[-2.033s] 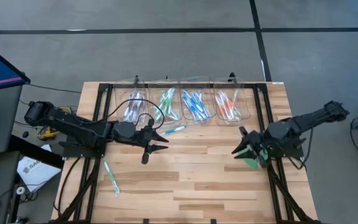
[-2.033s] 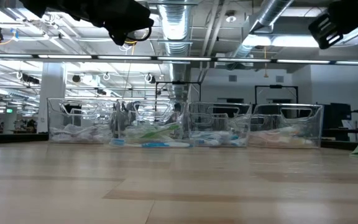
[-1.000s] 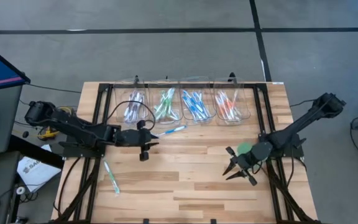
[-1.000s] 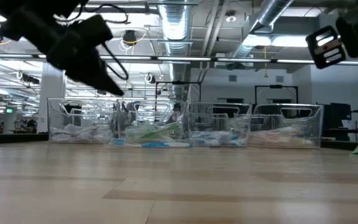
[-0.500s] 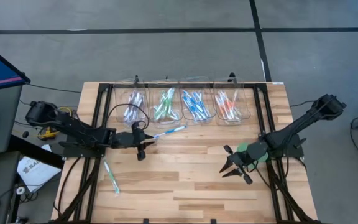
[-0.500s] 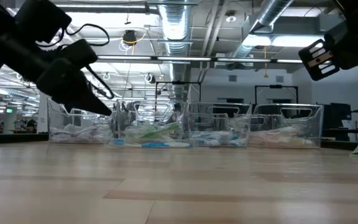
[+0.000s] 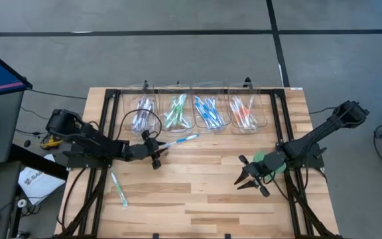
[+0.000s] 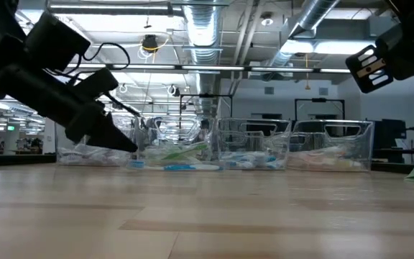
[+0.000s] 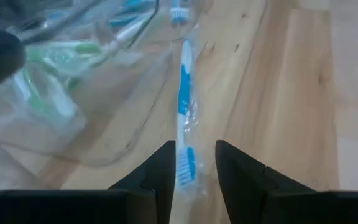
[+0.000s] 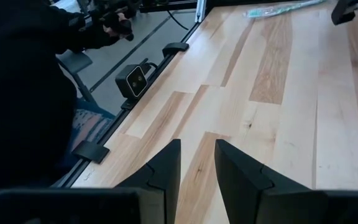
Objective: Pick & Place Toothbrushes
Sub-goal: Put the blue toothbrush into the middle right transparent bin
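Blue toothbrush [image 9: 183, 118] lies on wood between left pincer [image 9: 193, 163] fingers.

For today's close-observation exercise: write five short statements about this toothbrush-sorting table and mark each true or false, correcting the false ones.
1. Four clear bins stand in a row at the table's far edge. True.
2. The left gripper has its fingers on either side of a blue toothbrush lying on the table. True.
3. The right gripper holds a toothbrush. False: nothing sits between its fingers, and it hangs over bare wood.
4. A green toothbrush lies alone near the table's left edge. True.
5. The orange toothbrushes are in the leftmost bin. False: they are in the rightmost one.
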Action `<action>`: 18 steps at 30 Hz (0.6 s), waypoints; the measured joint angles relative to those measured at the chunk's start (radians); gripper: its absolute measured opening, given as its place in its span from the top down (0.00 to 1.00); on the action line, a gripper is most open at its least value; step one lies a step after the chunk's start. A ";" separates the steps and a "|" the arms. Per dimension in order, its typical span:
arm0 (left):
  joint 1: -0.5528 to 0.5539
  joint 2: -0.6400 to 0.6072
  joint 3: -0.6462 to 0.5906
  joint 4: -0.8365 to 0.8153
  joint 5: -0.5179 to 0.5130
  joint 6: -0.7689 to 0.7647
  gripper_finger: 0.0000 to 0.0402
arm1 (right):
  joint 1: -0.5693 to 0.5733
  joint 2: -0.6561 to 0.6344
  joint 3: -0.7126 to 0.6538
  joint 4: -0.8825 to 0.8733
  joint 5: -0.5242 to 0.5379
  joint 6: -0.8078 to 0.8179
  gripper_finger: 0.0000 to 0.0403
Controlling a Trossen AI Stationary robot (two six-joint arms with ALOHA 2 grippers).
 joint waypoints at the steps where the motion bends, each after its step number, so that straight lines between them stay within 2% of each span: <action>1: 0.003 0.006 0.000 -0.001 0.000 0.000 0.74 | 0.000 0.000 0.000 0.001 0.000 0.000 0.77; 9: 0.027 0.078 0.000 0.010 0.024 -0.076 0.74 | 0.000 0.000 0.000 0.003 0.000 0.000 0.77; 18: 0.027 0.185 0.046 0.043 0.021 -0.052 0.74 | 0.000 0.000 0.000 0.003 0.000 0.000 0.77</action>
